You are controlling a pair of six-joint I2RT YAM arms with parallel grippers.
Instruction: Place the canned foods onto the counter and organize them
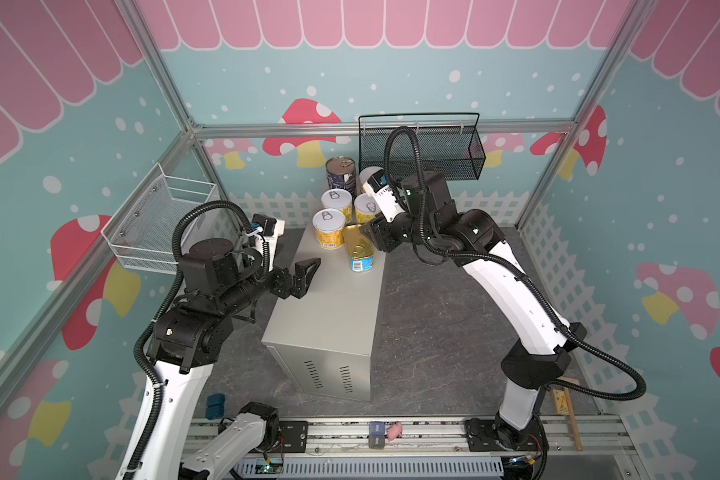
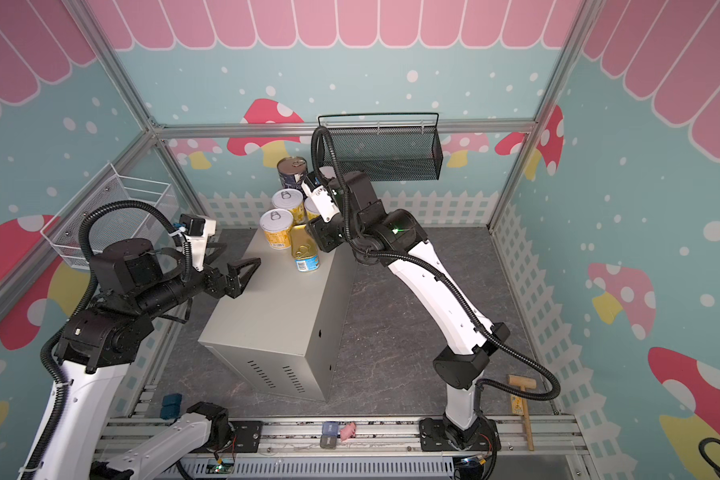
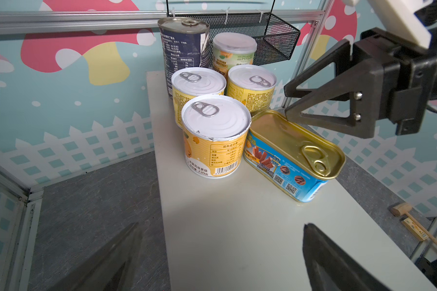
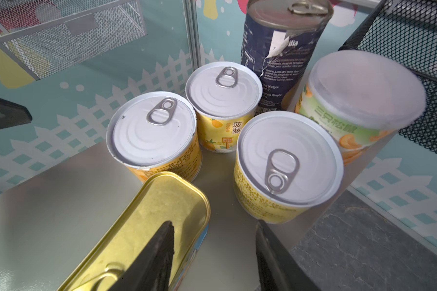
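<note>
Five canned foods stand grouped at the far end of the counter (image 1: 329, 316): a navy can (image 1: 341, 172), a white-lidded yellow can (image 3: 234, 50) and three short yellow pull-tab cans (image 1: 336, 203) (image 1: 366, 210) (image 1: 329, 228). A flat gold-topped tin (image 1: 358, 247) lies nearest. My right gripper (image 4: 215, 223) hovers at the tin's far right corner, one finger over its gold top. Its jaws are apart with the tin's edge and bare counter showing between them. My left gripper (image 1: 310, 276) is open wide over the counter's left edge, short of the cans and holding nothing.
A black mesh basket (image 1: 422, 151) hangs on the back wall just behind the cans. A white wire basket (image 1: 163, 220) is on the left wall. A wooden mallet (image 2: 524, 399) lies on the floor at front right. Small items (image 1: 395, 430) sit on the front rail.
</note>
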